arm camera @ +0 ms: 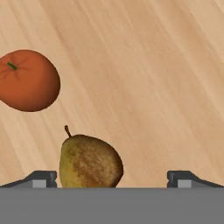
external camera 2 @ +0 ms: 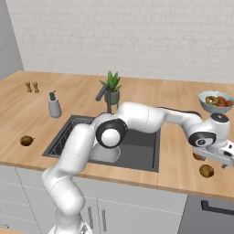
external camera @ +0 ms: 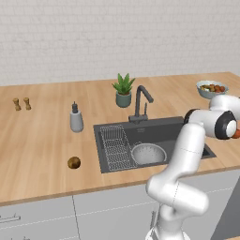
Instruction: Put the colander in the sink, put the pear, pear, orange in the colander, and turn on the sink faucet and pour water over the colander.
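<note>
tool open above a pear on the worktop, right of the sink.

left base view: colander (external camera: 148, 153) sits in the sink (external camera: 105, 136) beside a wire rack (external camera: 115, 146); faucet (external camera: 140, 103) behind; second pear (external camera: 73, 162) lies left of the sink; the arm hides the sink's right end. right base view: tool (external camera 2: 222, 161) hangs over the worktop (external camera 2: 173, 176) near the pear (external camera 2: 206, 171); fruit bowl (external camera 2: 216, 101) behind. hand view: jaws wide apart, pear (arm camera: 89, 161) nearer the left finger, orange (arm camera: 28, 80) apart.

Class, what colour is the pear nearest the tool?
Olive-yellow, mottled brown pear; hand view.
</note>
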Available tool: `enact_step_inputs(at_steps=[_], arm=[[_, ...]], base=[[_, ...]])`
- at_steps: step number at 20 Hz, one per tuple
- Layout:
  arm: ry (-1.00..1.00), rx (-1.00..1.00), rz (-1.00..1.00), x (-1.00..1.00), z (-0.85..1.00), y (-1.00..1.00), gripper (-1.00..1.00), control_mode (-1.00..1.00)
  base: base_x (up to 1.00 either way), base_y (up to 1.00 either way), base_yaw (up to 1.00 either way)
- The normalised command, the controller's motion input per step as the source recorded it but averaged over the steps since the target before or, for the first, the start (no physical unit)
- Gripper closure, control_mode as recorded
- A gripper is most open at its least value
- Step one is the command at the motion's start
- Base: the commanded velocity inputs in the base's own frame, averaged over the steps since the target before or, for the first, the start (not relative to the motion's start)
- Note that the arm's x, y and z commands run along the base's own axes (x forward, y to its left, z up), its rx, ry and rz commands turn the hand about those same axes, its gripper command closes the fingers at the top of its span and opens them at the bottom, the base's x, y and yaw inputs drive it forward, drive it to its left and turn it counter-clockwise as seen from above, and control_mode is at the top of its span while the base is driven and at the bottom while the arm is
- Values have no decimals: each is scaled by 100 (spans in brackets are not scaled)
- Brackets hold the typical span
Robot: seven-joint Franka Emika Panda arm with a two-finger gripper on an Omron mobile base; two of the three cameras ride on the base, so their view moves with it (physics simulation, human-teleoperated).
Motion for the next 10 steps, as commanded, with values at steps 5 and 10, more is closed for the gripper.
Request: enact_step_inputs(at_steps=[5,10], arm=[[0,0,11,-48,-10,37,-100,-100],[0,0,10,-24,-1,34,-100,-100]], base=[[0,0,0],[0,0,0]])
